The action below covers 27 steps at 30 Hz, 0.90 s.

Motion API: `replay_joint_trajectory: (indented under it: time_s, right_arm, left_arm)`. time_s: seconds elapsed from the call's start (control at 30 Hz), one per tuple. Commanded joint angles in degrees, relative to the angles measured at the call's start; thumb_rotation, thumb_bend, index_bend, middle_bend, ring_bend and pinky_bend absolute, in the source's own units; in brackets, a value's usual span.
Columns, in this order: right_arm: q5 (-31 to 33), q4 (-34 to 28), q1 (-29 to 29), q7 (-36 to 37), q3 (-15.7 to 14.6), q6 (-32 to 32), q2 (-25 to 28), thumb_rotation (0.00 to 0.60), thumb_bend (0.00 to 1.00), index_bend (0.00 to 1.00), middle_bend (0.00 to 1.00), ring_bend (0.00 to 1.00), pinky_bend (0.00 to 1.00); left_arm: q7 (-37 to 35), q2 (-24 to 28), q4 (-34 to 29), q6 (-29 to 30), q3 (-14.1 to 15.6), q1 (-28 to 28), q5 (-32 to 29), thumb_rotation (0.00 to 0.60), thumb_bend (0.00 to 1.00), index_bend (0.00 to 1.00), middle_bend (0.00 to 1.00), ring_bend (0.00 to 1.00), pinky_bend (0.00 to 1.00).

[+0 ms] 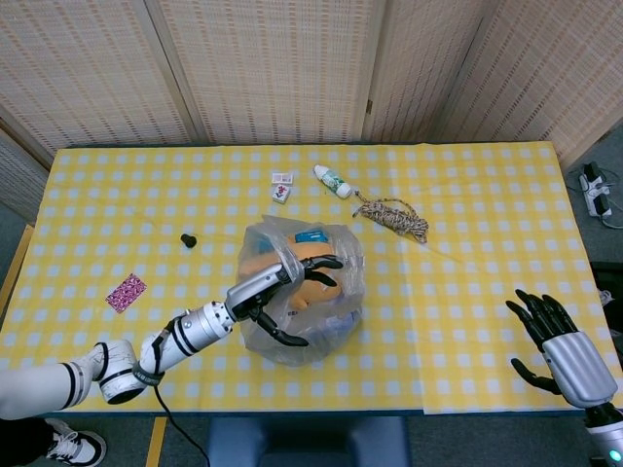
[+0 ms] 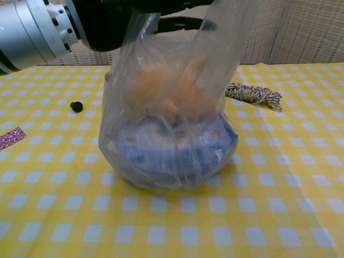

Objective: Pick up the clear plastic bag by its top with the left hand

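Reaching forward, the left robot hand (image 1: 277, 292) has its open fingers through the plastic bag (image 1: 321, 316) top.

A yellow checked surface (image 1: 487, 214) carries a coil of rope (image 1: 392, 216) right of centre in the upper half of the head view, a small white bottle (image 1: 332, 181) just left of it, two small white tiles (image 1: 281, 186) further left, a small black knob (image 1: 188, 238) at left, and a pink patterned card (image 1: 126, 292) at lower left

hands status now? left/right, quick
Left hand: open, fingers through the top of the clear plastic bag.
Right hand: open, fingers spread, holding nothing, at the table's near edge.
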Motion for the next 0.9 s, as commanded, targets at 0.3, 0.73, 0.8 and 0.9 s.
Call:
replay_joint_trajectory:
  time_s: [0.3,0.73,0.8,0.9]
  right_arm:
    - [0.2,0.1,0.0,-0.1,0.1,-0.3,0.0,0.600,0.34,0.00,0.00,0.00,0.00]
    - [0.3,0.4,-0.1,0.5,0.1,0.0,0.2,0.600,0.34,0.00,0.00,0.00,0.00]
    - [0.3,0.4,-0.1,0.5,0.1,0.0,0.2,0.600,0.34,0.00,0.00,0.00,0.00]
    - [0.2,0.4,-0.1,0.5,0.1,0.0,0.2,0.600,0.34,0.00,0.00,0.00,0.00]
  left_arm:
    - [-0.1,-3.0,0.0,-1.5,-0.5,-1.1,-0.6,0.600,0.09,0.17,0.13,0.07,0.23]
    - [0.0,-4.5,1.9,-3.5,0.4,-1.9,-0.5,0.600,0.09,0.17,0.13,0.08,0.24]
    - [0.5,-4.8,2.4,-4.0,0.6,-2.1,-0.5,0.600,0.10,0.17,0.14,0.09,0.24]
    - [1.5,-5.0,2.9,-4.5,0.7,-2.2,-0.7,0.600,0.10,0.17,0.14,0.09,0.25]
